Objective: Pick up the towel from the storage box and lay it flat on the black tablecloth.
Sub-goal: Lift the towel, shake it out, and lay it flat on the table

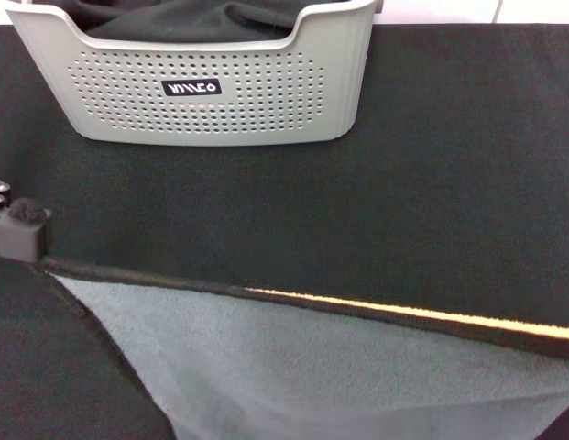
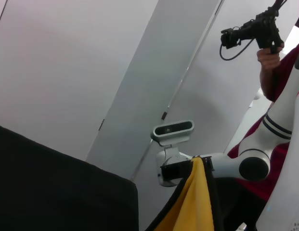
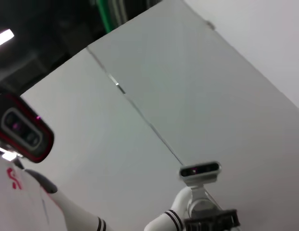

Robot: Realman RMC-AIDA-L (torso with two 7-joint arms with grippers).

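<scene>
Black tablecloth point(image 1: 431, 165) covers the bench from edge to edge, and the storage box point(image 1: 202, 92) sits at its far edge, left of centre, with a dark cloth point(image 1: 192, 18) inside. I see the towel point(image 1: 339, 367) stretched along the near edge, grey face up, with a yellow strip showing at its black hem. My left gripper point(image 1: 23, 225) is closed on the towel's left corner, and in the left wrist view my right gripper point(image 2: 188, 168) pinches the other corner, yellow side hanging.

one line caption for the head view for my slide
Left gripper holds a corner of the towel over the black tablecloth, in front of the storage box.
</scene>
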